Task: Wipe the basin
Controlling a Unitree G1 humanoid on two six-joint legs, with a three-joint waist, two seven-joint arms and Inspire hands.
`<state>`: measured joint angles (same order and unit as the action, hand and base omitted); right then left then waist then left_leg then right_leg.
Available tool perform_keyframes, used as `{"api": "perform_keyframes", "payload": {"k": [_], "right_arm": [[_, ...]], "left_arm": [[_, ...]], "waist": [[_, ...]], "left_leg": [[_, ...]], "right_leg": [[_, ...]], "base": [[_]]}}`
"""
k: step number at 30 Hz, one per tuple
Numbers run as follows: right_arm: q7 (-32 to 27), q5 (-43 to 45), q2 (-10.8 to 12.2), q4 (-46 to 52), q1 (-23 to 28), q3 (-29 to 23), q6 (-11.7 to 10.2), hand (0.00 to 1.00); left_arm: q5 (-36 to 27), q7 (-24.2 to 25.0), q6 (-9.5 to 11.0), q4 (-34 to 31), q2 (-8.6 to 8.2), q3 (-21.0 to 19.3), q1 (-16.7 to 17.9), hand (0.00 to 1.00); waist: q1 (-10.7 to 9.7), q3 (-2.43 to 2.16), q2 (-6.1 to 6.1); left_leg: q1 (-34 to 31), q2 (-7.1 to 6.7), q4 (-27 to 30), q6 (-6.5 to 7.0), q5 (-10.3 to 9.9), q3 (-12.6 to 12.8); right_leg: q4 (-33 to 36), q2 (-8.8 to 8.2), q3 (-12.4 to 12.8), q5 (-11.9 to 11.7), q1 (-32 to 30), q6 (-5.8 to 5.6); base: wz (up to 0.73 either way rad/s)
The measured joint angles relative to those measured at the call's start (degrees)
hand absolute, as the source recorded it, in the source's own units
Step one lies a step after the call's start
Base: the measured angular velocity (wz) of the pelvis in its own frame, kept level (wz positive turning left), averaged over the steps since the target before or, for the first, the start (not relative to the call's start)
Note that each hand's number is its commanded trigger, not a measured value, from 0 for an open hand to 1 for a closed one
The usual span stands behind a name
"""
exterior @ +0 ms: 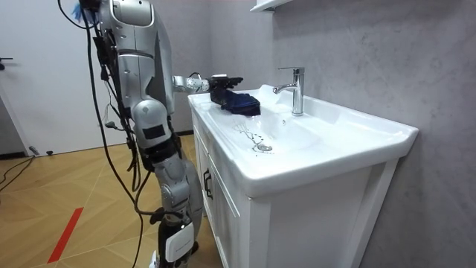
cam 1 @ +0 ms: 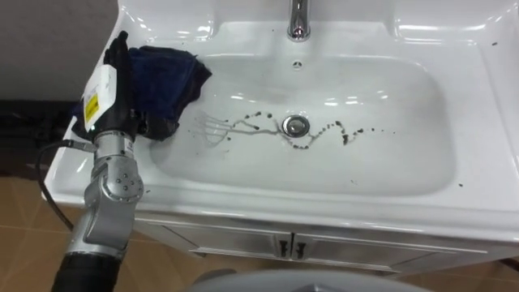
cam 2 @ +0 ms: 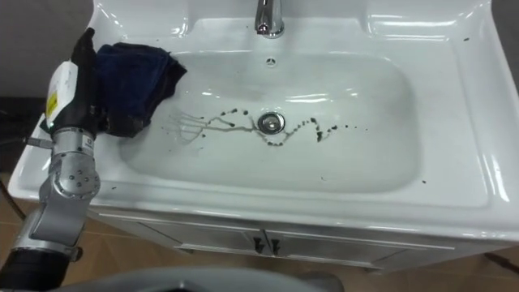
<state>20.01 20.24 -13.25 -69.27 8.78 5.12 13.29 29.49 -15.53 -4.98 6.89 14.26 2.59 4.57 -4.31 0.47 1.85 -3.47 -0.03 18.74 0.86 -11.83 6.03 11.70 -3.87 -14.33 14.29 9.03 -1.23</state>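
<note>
A white basin (cam 1: 397, 162) lies below me with a metal drain (cam 1: 296, 124) in its middle. Dark dirt streaks (cam 1: 251, 126) and specks run left and right of the drain. A bunched dark blue cloth (cam 1: 166, 77) rests on the basin's left slope, up against the rim. My left hand (cam 1: 113, 89), black with a yellow and white tag on its back, is open over the cloth's left side. In the room view I stand in front of the vanity with the left hand (exterior: 220, 81) reaching over the rim, the cloth (exterior: 242, 103) under it.
A chrome tap (cam 1: 298, 20) rises at the basin's back edge. The wide white counter rim (cam 1: 486, 89) surrounds the bowl, with a few dark specks on its right. Cabinet doors with dark handles (cam 1: 288, 246) sit below. A wooden floor lies to the left.
</note>
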Motion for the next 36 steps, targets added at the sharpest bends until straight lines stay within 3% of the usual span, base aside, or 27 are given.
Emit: {"api": "perform_keyframes", "payload": {"k": [8, 17, 36], "right_arm": [[-0.52, -0.12, -0.02, -0.01, -0.77, 0.05, -0.01, 0.0], [-0.47, -0.24, -0.01, -0.02, -0.89, 0.38, -0.01, 0.0], [-1.16, -1.98, -0.01, 0.02, -0.73, 0.42, -0.08, 0.0]], "left_arm": [[0.04, 0.08, -0.09, 0.07, -0.22, 0.0, 0.0, 0.0], [0.17, 1.66, -0.93, 2.24, -0.4, 0.0, 0.01, 0.0], [0.24, 2.12, -0.86, 5.52, -0.48, 0.19, -0.14, 0.0]], "waist": [[-0.05, 0.02, -0.23], [0.09, -0.27, -0.86], [-0.27, -0.43, -0.6]], "left_leg": [[0.08, 0.03, -0.04, -0.03, 0.02, 0.09], [0.13, 0.13, 0.02, -0.07, 0.05, 0.23], [0.17, 0.21, 0.01, -0.07, 0.04, 0.28]], "right_leg": [[-0.03, 0.01, 0.03, 0.0, 0.0, 0.0], [-0.1, 0.08, 0.15, 0.0, 0.03, 0.0], [0.0, 0.09, 0.2, -0.01, 0.02, 0.01]], "base": [[0.0], [0.0], [0.0]]}}
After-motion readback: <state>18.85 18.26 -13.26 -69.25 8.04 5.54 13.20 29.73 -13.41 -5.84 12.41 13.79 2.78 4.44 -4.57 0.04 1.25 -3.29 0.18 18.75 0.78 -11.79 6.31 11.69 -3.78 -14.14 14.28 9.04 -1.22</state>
